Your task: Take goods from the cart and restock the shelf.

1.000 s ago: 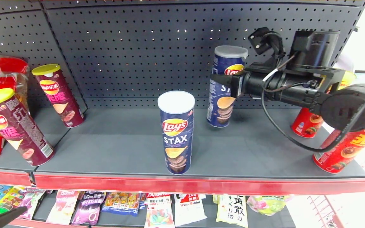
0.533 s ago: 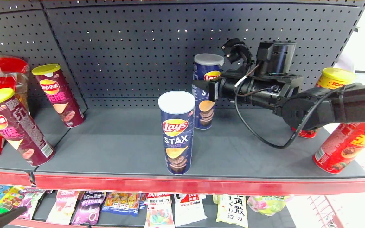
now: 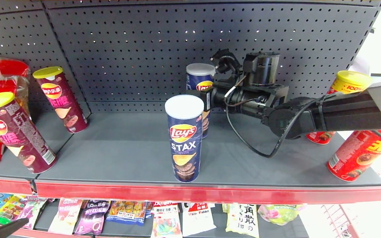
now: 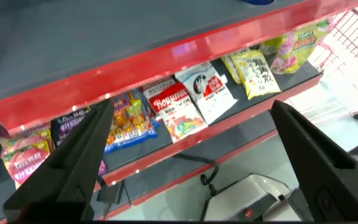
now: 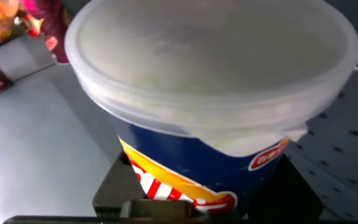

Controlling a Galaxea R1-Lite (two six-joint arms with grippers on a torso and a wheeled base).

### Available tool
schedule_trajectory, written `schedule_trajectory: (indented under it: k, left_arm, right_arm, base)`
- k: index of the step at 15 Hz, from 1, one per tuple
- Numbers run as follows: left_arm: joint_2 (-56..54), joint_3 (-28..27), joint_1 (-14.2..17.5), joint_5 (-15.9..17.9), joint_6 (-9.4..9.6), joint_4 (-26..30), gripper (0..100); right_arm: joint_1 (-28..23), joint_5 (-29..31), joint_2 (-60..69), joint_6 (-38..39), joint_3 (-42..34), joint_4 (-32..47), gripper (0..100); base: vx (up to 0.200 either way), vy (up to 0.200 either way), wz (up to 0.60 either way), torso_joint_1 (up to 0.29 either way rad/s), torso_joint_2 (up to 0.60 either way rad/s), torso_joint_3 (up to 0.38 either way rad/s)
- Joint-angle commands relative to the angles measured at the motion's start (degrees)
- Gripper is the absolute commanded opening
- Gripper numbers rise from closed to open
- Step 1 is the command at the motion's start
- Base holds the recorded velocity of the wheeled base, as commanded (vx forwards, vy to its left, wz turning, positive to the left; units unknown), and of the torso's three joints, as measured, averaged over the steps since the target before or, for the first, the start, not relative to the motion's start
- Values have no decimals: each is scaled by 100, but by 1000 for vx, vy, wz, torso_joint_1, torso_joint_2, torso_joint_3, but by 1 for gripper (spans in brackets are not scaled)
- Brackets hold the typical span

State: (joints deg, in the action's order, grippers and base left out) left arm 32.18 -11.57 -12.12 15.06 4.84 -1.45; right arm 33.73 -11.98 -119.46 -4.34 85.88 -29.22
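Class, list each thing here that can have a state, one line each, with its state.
Rear blue can: upright, lid on, gripped.
Right tool: shut on that can.
Front blue can: upright, lid on, free.
Left tool: open, empty.
Purple cans: lids on.

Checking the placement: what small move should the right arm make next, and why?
Probably ease straight down until it seats. The right end effector grips the blue can upright, directly behind the front can; its base is hidden, so contact with the shelf is unconfirmed.
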Motion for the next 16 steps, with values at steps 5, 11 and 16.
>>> schedule_trajectory:
  k: [5,11,16]
  left_arm:
    - [-19,-12,-1,-47,-9,-4,100]
    - [-28,-3,-1,-55,-1,4,100]
    - [-10,-3,-1,-55,-1,4,100]
  right_arm:
    - [-7,3,-131,-14,25,-5,0]
    - [2,12,-324,12,7,-506,0]
    - [63,73,-324,21,-37,-506,0]
  base:
    - [0,0,0,0,0,0]
    - [0,0,0,0,0,0]
    - [0,0,0,0,0,0]
